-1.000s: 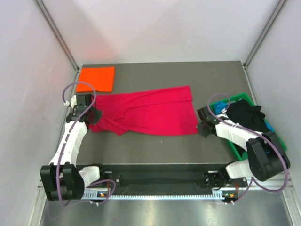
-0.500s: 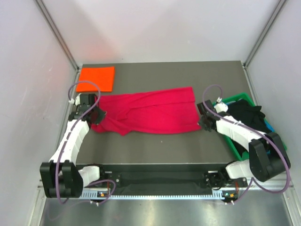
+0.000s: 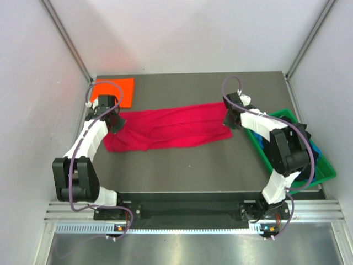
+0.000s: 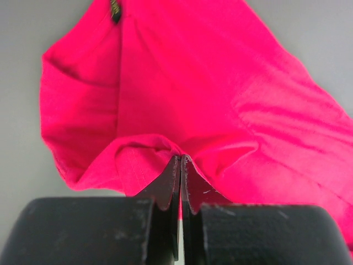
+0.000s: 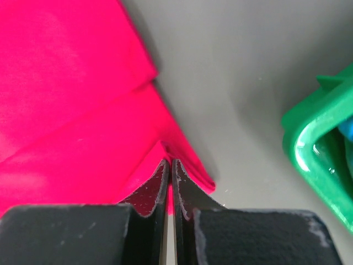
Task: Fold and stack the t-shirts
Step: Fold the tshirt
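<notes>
Right fingers [image 5: 151,193] pinch the crimson t-shirt [image 5: 71,110] at its edge, green bin [image 5: 309,132] nearby.

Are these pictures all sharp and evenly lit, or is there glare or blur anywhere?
Top external view: sharp, evenly lit, only soft shadows beside the red t-shirt. Left wrist view: the left end effector looms dark, cloth slightly soft. Right wrist view: bright glare on the green bin rim.

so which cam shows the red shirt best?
Top external: the whole red shirt, end to end. Left wrist shows only a bunched end, right wrist only a folded corner.
</notes>
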Motion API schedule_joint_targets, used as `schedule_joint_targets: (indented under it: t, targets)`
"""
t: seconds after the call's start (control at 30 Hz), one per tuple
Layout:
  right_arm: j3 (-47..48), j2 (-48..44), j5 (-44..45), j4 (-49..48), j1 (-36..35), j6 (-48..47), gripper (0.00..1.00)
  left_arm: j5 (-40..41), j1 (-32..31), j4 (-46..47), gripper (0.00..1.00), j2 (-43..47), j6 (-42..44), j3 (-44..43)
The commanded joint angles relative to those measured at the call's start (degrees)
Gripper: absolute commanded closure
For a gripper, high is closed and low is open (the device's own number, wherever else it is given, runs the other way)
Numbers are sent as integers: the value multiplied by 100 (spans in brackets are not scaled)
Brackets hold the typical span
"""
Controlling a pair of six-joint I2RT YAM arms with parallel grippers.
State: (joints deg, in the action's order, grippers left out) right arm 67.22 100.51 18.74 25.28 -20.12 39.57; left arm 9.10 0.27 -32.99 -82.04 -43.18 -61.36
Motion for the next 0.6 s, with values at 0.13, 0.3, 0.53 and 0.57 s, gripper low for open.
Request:
schedule_joint_targets:
  t: [0.13,0.3,0.53,0.57]
  targets:
    - [414,267,-222,-23,263,-301,100,118,8,311,100,-681,222,-622]
    - [494,346,-344,-58,394,-319,100,171,34,293,100,-1111,196,-929]
    - [599,408,-459,-76,474,-362,100,390,52,223,100,-1297,178,-1123]
    - [625,434,-468,-67,483,-389,100,417,52,197,100,-1306,161,-1141]
